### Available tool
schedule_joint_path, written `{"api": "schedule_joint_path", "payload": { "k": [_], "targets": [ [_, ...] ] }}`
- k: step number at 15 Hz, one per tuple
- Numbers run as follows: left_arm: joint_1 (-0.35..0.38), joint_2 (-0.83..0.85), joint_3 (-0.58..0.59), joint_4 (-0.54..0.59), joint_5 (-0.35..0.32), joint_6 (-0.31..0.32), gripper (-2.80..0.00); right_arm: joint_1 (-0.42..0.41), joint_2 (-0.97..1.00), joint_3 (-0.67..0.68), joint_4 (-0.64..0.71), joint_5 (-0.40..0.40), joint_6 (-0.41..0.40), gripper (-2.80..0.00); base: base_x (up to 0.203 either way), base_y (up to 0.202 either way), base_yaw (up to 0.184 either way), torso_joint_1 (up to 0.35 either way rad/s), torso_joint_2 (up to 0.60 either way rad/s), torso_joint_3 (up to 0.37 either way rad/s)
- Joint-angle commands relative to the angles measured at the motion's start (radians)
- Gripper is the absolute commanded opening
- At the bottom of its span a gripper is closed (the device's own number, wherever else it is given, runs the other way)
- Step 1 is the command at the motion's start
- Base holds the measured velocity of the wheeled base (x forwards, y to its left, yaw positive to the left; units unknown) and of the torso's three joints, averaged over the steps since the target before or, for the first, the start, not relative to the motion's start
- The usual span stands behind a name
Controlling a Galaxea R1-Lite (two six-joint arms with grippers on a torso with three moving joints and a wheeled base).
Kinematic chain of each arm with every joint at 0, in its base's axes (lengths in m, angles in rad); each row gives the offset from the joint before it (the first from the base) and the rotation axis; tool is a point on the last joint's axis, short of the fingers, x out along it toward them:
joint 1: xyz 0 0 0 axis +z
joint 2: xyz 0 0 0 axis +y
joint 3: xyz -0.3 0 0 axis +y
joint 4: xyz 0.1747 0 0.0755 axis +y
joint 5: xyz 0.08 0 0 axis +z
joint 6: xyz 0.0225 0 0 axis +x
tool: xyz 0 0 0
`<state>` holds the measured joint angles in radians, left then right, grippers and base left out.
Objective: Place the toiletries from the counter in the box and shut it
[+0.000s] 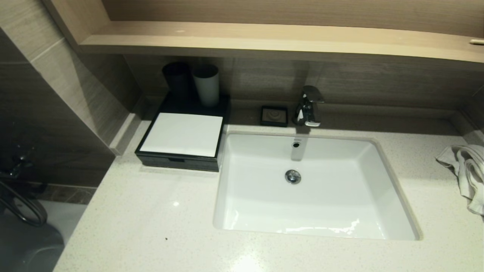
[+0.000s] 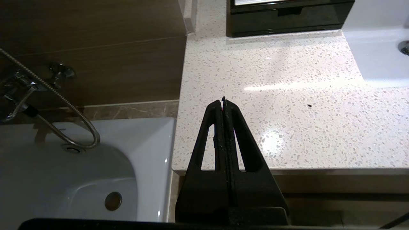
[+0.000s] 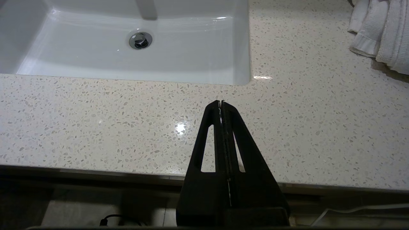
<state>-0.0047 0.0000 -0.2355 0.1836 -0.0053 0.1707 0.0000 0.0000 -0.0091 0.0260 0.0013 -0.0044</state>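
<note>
We see the flat black rectangular box with a white square top panel [image 1: 181, 138] sitting at the back left of the pale cream speckled stone surface [image 1: 151, 223], its right side just beside the left rim of the white rectangular sink basin [image 1: 314, 189]. Its shallow front drawer is pushed in flush. A black cup [image 1: 176, 80] and a white cup [image 1: 206, 85] stand upright on the rear part of the box, touching or nearly so. A small black square soap dish [image 1: 273, 115] lies near the back wall, just beside the chrome tap [image 1: 309, 106]. A crumpled white cloth towel [image 1: 467, 172] lies at the far right of the surface, well apart from the sink. We find no sachets or sticks on the surface in any view.

In front of the box we have a wide bare stretch of surface running to the near edge, and another between the sink's right rim and the towel.

Our left gripper [image 2: 223, 101] hangs over the near left corner of the surface, its black fingers pressed together on nothing, pointing toward the box front [image 2: 287, 19]; beyond the surface's left edge a white bathtub [image 2: 80, 179] lies lower. Our right gripper [image 3: 221, 103] hangs over the near edge in front of the sink's right corner, fingers likewise pressed together and holding nothing.
</note>
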Motion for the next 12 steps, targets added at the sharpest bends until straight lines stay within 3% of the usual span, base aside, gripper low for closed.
{"api": "schedule_joint_path", "payload": {
  "k": [1, 12],
  "targets": [
    [0.0, 0.002, 0.027, -0.005, -0.01, 0.001, -2.8, 0.0, 0.0, 0.0, 0.0, -0.001, 0.0, -2.8, 0.0, 0.0, 0.0, 0.0, 0.0, 0.0],
    [0.0, 0.002, 0.185, -0.111, -0.009, -0.025, -2.8, -0.001, 0.0, 0.0, 0.0, -0.001, 0.0, -2.8, 0.0, 0.0, 0.0, 0.0, 0.0, 0.0]
  ]
}}
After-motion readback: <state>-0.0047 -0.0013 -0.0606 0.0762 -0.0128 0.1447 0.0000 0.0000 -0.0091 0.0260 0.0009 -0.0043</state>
